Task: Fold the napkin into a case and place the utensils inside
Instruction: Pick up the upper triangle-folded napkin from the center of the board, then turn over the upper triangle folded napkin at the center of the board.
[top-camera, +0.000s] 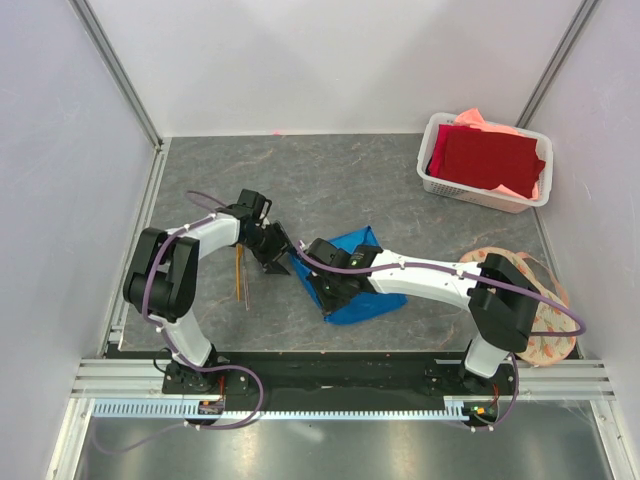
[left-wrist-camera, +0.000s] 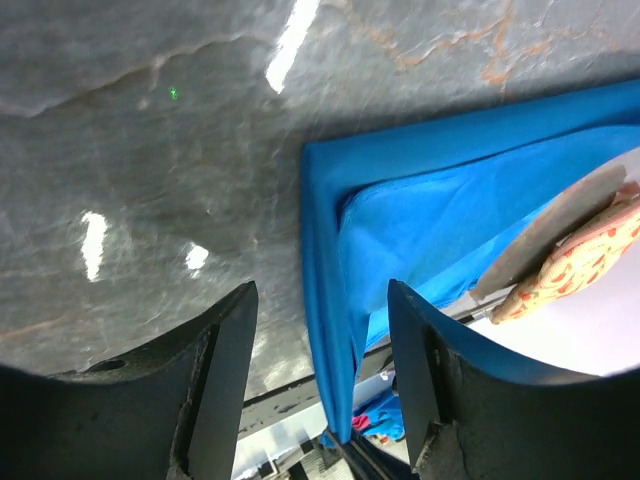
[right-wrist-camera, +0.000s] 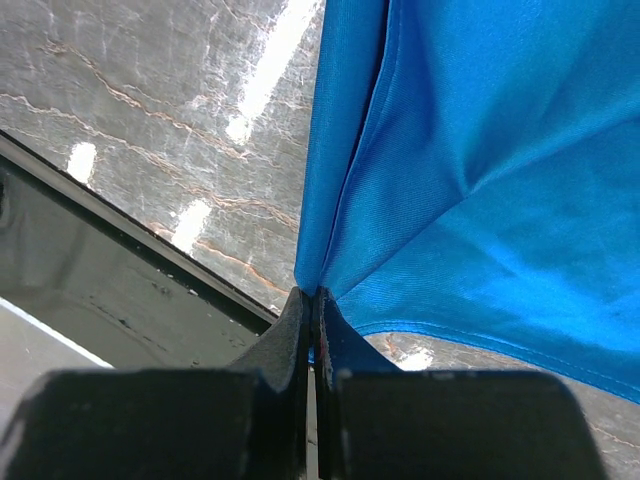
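The grey marbled table (top-camera: 330, 180) filled the top view. At about 4 o'clock on it lay the round floral mat (top-camera: 548, 318), much of it hidden beneath the right arm. At 2 o'clock stood the white basket (top-camera: 430, 170), holding a folded dark red cloth (top-camera: 488, 160) on top of a salmon-pink cloth (top-camera: 478, 119); of the pink one we saw only corners poking out.

Near the centre lay the napkin (top-camera: 372, 304), partly folded. From above, the right arm covered its middle, so we could not make out how the layers sat there. At its 9 o'clock, apart from it, were the utensils (top-camera: 240, 275) — thin sticks, one orange and the rest pale greyish, too fine to count, their far ends lost under the left arm.

The right gripper (right-wrist-camera: 310, 300) was clamped tight on a bunched bit of the napkin at its 8 o'clock side, and the cloth fanned out in creases from the pinch. The left gripper (left-wrist-camera: 320, 295) stood with its jaws well apart over the napkin's folded 9 o'clock edge, holding nothing — we could not tell whether its fingertips touched the cloth.
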